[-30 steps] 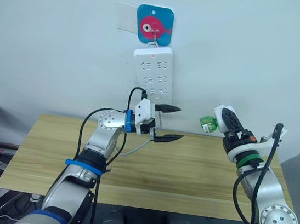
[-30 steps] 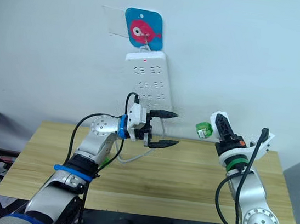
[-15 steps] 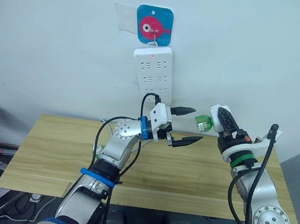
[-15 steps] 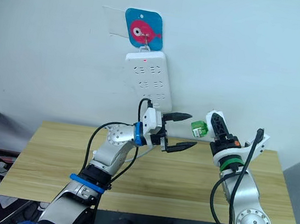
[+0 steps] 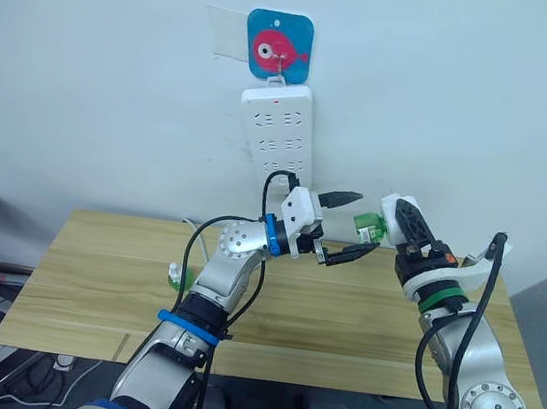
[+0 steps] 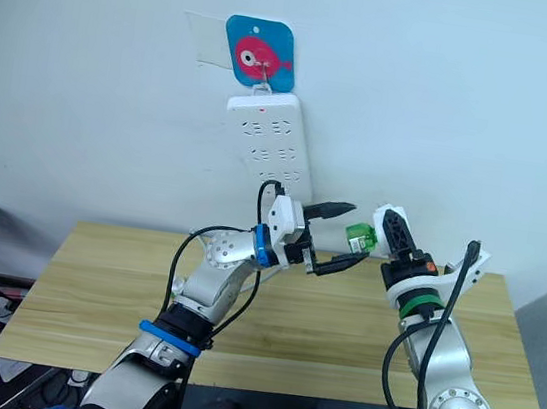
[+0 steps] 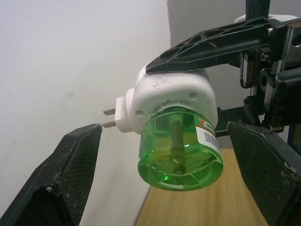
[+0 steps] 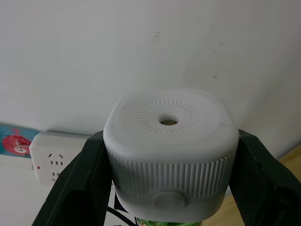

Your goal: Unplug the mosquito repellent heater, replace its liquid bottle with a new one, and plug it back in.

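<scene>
Heater (image 7: 169, 101) in right tool (image 8: 169, 188) carries green, seemingly near-empty bottle (image 7: 181, 153).

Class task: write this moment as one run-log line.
heater: unplugged, gripped by right claw | green bottle: attached | left claw: open either side of bottle | power strip: on wall

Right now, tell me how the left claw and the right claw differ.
The right claw is shut on the mosquito repellent heater, while the left claw is open and holds nothing. The right claw's fingers press the heater's white body; the left claw's fingers stand apart on either side of the green liquid bottle without touching it. Both have two black fingers and are raised above the wooden table.
</scene>
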Tool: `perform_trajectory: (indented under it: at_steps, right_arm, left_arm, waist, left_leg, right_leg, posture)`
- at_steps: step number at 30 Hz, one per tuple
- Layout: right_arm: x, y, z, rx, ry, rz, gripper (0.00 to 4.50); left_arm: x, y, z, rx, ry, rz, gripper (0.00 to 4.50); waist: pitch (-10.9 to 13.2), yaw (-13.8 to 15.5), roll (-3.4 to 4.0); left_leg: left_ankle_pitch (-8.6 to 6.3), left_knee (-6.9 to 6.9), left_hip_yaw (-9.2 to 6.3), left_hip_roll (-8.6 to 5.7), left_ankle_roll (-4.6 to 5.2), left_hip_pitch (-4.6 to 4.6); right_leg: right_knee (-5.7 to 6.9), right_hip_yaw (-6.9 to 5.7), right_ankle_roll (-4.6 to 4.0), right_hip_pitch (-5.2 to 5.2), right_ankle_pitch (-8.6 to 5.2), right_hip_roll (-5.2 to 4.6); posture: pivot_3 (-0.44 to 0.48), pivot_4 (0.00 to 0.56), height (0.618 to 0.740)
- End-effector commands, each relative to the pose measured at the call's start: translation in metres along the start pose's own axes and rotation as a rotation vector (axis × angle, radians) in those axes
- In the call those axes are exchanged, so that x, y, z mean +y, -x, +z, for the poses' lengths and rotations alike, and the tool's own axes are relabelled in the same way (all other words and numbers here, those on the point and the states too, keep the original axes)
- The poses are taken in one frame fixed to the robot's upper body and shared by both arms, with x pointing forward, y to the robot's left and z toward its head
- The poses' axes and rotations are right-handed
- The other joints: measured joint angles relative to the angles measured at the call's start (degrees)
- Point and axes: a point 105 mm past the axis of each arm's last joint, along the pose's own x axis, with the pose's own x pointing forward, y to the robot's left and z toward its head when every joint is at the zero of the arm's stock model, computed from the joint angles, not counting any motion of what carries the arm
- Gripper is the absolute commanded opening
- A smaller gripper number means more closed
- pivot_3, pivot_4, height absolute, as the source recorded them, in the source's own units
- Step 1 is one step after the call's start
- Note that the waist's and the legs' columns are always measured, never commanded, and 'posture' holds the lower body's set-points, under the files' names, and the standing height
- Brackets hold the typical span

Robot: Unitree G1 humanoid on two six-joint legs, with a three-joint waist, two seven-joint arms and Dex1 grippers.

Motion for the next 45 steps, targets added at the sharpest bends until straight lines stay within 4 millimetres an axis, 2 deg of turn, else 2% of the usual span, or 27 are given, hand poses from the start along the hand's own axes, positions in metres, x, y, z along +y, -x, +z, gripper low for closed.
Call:
perform_trajectory:
  at_steps: [1,14,21,22,31,35,36,39,45]
  right_arm:
    - [0.019,0.005,0.003,-0.017,0.002,0.082,2.95]
    - [0.024,0.004,0.0,-0.002,0.005,0.096,2.95]
    - [0.025,0.004,0.002,-0.009,0.001,0.097,2.95]
    - [0.025,0.004,0.002,-0.009,0.001,0.098,2.95]
    - [0.028,0.005,0.0,0.006,0.008,0.109,2.95]
    - [0.029,0.008,-0.006,0.075,0.04,0.136,4.32]
    - [0.029,0.009,-0.007,0.091,0.05,0.14,4.48]
    - [0.022,0.015,-0.011,0.229,0.107,0.148,4.48]
    - [0.01,0.024,0.003,0.452,0.152,0.17,4.48]
  left_arm:
    - [-0.006,-0.003,0.006,-0.019,-0.025,-0.031,4.47]
    - [-0.004,-0.006,0.006,-0.019,-0.018,-0.024,4.47]
    - [-0.005,-0.007,0.005,-0.016,-0.002,-0.025,2.42]
    - [-0.005,-0.007,0.004,-0.014,-0.002,-0.025,2.26]
    - [-0.006,-0.008,0.003,-0.007,-0.013,-0.034,2.26]
    - [-0.003,-0.006,0.004,-0.004,-0.03,-0.068,2.26]
    - [-0.002,-0.006,0.004,-0.003,-0.032,-0.074,2.26]
    - [-0.004,-0.003,0.004,0.003,-0.07,-0.136,2.26]
    - [-0.013,0.007,0.004,0.015,-0.138,-0.311,2.26]
  waist:
    - [0.0,0.0,0.0]
    - [0.0,-0.4,0.0]
    - [0.0,-0.5,0.0]
    - [0.0,-0.5,0.0]
    - [0.0,-0.5,0.0]
    - [0.0,-0.6,0.0]
    - [0.0,-0.6,0.0]
    - [0.0,-0.6,0.01]
    - [0.0,-0.6,0.01]
  left_leg:
    - [0.0,0.0,0.0,0.0,0.0,0.0]
    - [0.0,0.0,0.0,0.0,0.0,-0.01]
    - [0.0,0.0,0.01,0.0,0.0,-0.01]
    - [0.0,0.0,0.0,0.0,0.0,-0.01]
    - [0.0,0.0,0.01,0.0,0.0,-0.01]
    - [0.0,0.01,0.01,0.0,0.0,-0.01]
    - [0.0,0.01,0.01,-0.01,0.0,-0.01]
    - [0.0,0.02,0.03,-0.02,0.0,-0.01]
    - [0.0,0.02,0.13,-0.05,0.01,0.0]
  right_leg:
    - [0.0,0.0,0.0,0.0,0.0,0.0]
    - [-0.01,0.0,0.0,0.0,0.0,0.0]
    - [-0.01,0.01,0.0,0.0,0.0,0.0]
    - [-0.01,0.01,0.0,0.0,0.0,0.0]
    - [-0.01,0.01,0.0,0.0,0.0,0.0]
    - [0.0,0.01,0.0,0.0,0.0,0.0]
    - [-0.01,0.0,0.0,0.0,0.0,0.0]
    - [0.0,0.02,0.0,0.01,0.0,-0.01]
    - [-0.03,0.06,-0.01,0.04,0.0,-0.01]
  posture:
    - [-0.122,0.159,0.74]
    - [-0.123,0.157,0.74]
    - [-0.125,0.154,0.74]
    - [-0.125,0.154,0.74]
    - [-0.13,0.149,0.74]
    - [-0.136,0.142,0.74]
    - [-0.136,0.142,0.74]
    - [-0.139,0.141,0.74]
    - [-0.137,0.15,0.74]
